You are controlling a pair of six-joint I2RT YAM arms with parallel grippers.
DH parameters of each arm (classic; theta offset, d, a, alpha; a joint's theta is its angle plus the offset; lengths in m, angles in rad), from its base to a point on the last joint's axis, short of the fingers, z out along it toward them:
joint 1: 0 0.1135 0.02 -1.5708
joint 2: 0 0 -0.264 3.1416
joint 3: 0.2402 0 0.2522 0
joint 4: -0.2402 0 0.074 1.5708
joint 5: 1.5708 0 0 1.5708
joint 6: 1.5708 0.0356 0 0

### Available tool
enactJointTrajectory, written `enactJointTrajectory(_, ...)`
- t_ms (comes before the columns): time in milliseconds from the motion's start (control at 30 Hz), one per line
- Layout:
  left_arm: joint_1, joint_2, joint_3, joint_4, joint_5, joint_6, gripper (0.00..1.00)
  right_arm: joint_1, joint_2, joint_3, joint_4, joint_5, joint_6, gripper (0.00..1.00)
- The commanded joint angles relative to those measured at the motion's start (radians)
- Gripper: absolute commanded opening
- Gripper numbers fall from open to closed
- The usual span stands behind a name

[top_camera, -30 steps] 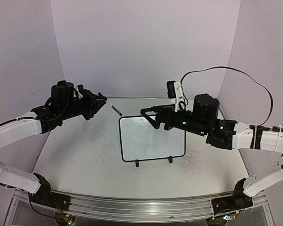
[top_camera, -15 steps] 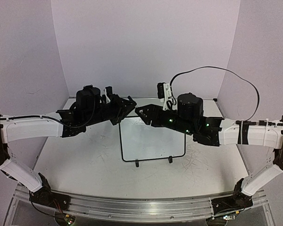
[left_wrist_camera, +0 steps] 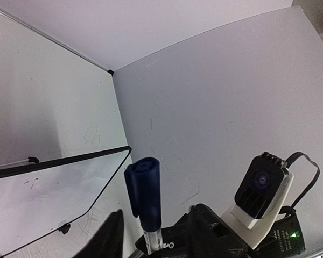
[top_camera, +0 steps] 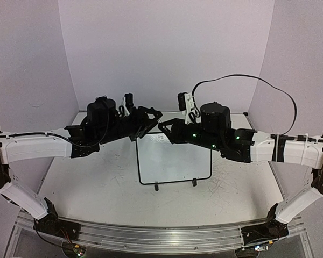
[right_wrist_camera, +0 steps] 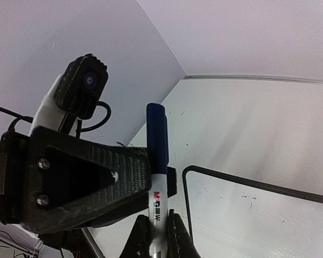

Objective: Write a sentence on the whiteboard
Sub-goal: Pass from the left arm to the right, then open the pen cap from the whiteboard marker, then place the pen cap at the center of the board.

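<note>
A marker with a blue cap (right_wrist_camera: 157, 134) and a white barrel stands between the two grippers, above the whiteboard's top left corner. My right gripper (right_wrist_camera: 158, 217) is shut on the white barrel. My left gripper (left_wrist_camera: 157, 226) is open, its fingers (left_wrist_camera: 112, 236) standing clear on either side of the marker (left_wrist_camera: 145, 188). In the top view both grippers meet tip to tip, left gripper (top_camera: 148, 121) and right gripper (top_camera: 164, 129). The whiteboard (top_camera: 175, 161) stands upright beneath them, black-framed, also seen at whiteboard (left_wrist_camera: 37, 188) and whiteboard (right_wrist_camera: 258, 215). The sentence is out of view; only tiny specks show on the board.
The board's two black feet (top_camera: 156, 187) point toward the arms. The scuffed white tabletop (top_camera: 97, 183) surrounds the board, with white walls behind and at the sides. A black cable (top_camera: 247, 80) arcs above the right arm. The right wrist camera (left_wrist_camera: 261, 185) shows close by.
Both arms swung inward and met over the board's top left corner. The right gripper shut on the marker's barrel and the left gripper's jaws opened off it.
</note>
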Motion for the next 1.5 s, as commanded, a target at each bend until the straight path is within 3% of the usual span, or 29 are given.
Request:
enactJointTrajectory(0,0.012,-0.068,0.011,0.044,-0.042,0.1,0.7,0.001,-0.041,0.007,0.033,-0.046,-0.027,0.0)
enactJointTrajectory(67,0.019,-0.073,0.002,0.041,-0.053,0.111,0.75,0.001,-0.051,-0.002,0.05,-0.063,-0.024,0.0)
enactJointTrajectory(167,0.038,-0.067,0.003,0.041,-0.043,0.107,0.72,0.001,-0.053,-0.003,0.06,-0.08,-0.025,0.0)
enactJointTrajectory(367,0.045,-0.042,0.037,0.04,-0.019,0.131,0.51,0.001,-0.044,-0.002,0.071,-0.111,-0.013,0.0)
enactJointTrajectory(433,0.046,-0.04,0.042,0.039,-0.02,0.134,0.39,0.001,-0.044,-0.006,0.078,-0.116,-0.009,0.0)
enactJointTrajectory(533,0.057,-0.043,0.046,0.031,-0.02,0.148,0.11,0.001,-0.045,-0.01,0.078,-0.118,-0.005,0.0)
enactJointTrajectory(600,0.092,-0.052,0.05,0.0,-0.013,0.15,0.01,0.001,-0.052,-0.021,0.08,-0.123,-0.001,0.0)
enactJointTrajectory(733,0.22,-0.117,0.034,-0.078,0.02,0.164,0.0,0.005,-0.081,-0.067,0.08,-0.145,0.015,0.0)
enactJointTrajectory(867,0.338,-0.198,0.072,-0.295,-0.064,0.268,0.0,0.013,-0.12,-0.129,0.084,-0.151,0.036,0.0)
enactJointTrajectory(1033,0.408,-0.284,-0.01,-0.47,-0.165,0.269,0.0,0.015,-0.164,-0.177,0.087,-0.126,0.038,0.0)
enactJointTrajectory(1267,0.409,-0.194,-0.145,-0.636,-0.148,0.243,0.0,0.014,-0.198,-0.168,0.061,-0.075,-0.012,0.0)
enactJointTrajectory(1467,0.405,0.024,-0.142,-0.717,-0.086,0.347,0.0,0.014,-0.213,-0.155,0.038,-0.06,-0.034,0.0)
